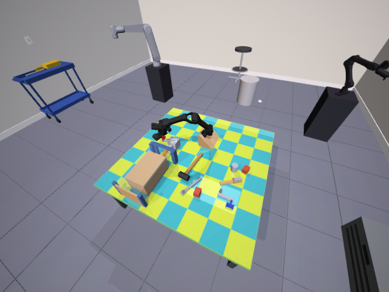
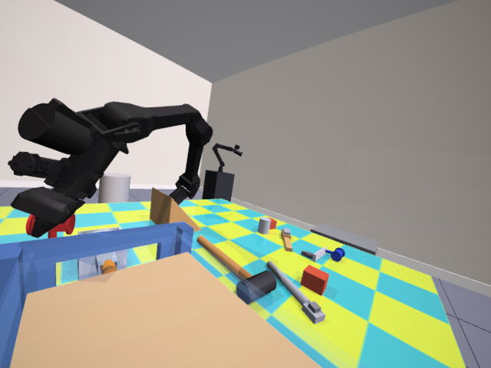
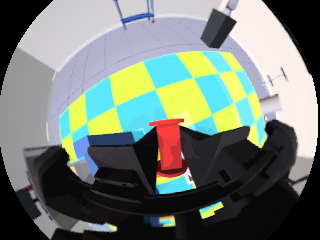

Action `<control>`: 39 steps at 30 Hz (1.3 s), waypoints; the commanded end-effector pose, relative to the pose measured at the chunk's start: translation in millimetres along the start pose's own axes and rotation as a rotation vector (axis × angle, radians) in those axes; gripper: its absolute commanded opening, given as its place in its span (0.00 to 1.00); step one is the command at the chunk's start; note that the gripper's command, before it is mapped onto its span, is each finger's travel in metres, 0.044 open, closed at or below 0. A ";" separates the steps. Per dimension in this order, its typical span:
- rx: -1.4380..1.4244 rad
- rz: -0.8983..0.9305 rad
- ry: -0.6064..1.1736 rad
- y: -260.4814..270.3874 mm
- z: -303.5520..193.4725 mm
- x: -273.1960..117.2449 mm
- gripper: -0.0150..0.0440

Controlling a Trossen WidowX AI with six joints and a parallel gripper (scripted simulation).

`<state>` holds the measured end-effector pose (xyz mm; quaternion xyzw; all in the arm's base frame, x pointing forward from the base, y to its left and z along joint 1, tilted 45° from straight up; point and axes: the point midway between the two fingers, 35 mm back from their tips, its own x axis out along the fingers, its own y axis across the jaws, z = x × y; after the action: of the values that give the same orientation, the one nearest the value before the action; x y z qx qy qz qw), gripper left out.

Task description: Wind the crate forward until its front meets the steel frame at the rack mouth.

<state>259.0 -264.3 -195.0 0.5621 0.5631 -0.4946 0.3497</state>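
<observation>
My gripper (image 1: 162, 137) (image 2: 49, 226) is shut on the red knob (image 3: 169, 145) of the winch handle, beside the winch. The grey winch (image 1: 174, 143) (image 2: 85, 267) stands in front of the rack mouth. A pale crank arm seems to reach from the knob over its top; whether the key sits in the hole is hidden. The tan crate (image 1: 144, 172) (image 2: 158, 317) sits flat inside the clear-panelled cubby, a short way behind the blue steel frame (image 1: 174, 157) (image 2: 119, 235). An orange strap (image 1: 165, 152) (image 2: 109, 266) runs between crate and winch.
A mallet (image 1: 194, 163) (image 2: 222, 255) lies beside the cubby, with a grey wrench (image 1: 192, 185) (image 2: 288, 284) and a red block (image 1: 197, 191) (image 2: 314, 279) nearby. A blue-ended tool (image 1: 230, 205) (image 2: 337, 254) lies farther off. A tan wedge (image 1: 207, 141) (image 2: 162, 208) stands at my arm's base.
</observation>
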 end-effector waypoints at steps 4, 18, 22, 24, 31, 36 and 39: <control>-0.011 0.014 0.031 12.7 -19.4 -7.6 0.25; -0.011 0.015 0.033 21.6 -38.0 -16.5 0.25; -0.012 0.015 0.034 23.3 -43.6 -19.2 0.25; -0.012 0.015 0.034 24.0 -46.4 -20.6 0.25; -0.012 0.014 0.035 25.7 -56.7 -25.5 0.25; -0.012 0.014 0.036 26.1 -63.6 -28.8 0.25; -0.012 0.014 0.036 26.0 -68.2 -31.1 0.25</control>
<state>294.4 -227.8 -162.1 0.5673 0.5597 -0.4905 0.3526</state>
